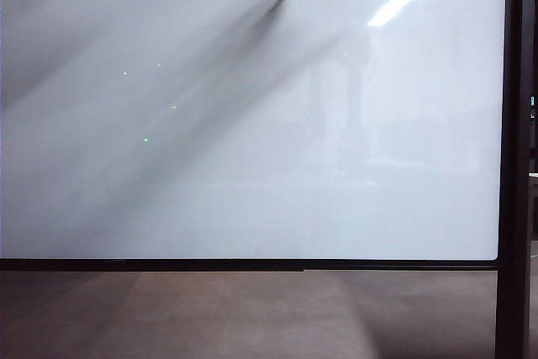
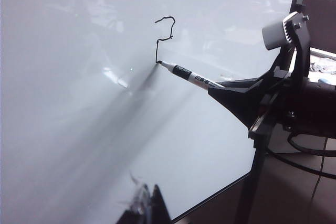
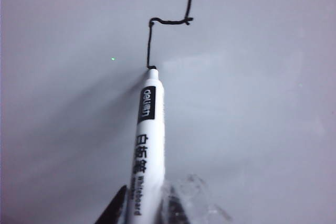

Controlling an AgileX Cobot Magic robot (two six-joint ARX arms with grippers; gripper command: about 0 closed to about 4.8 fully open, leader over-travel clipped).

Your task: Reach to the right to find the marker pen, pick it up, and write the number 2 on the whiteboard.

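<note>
The right pincer (image 3: 149, 203) is clamped on the pen (image 3: 147, 145), tip touching the board (image 1: 210, 166) at the 2 (image 3: 168, 22), upper right in the exterior view; the left pincer (image 2: 144, 205) appears closed.

The white-barrelled marker pen (image 3: 147, 145), printed with black lettering, presses its dark tip against the glossy, black-framed whiteboard (image 1: 210, 166) at the top centre-right of the exterior view, at the lower end of the thin, angular, unfinished black number 2 (image 3: 168, 22).
</note>
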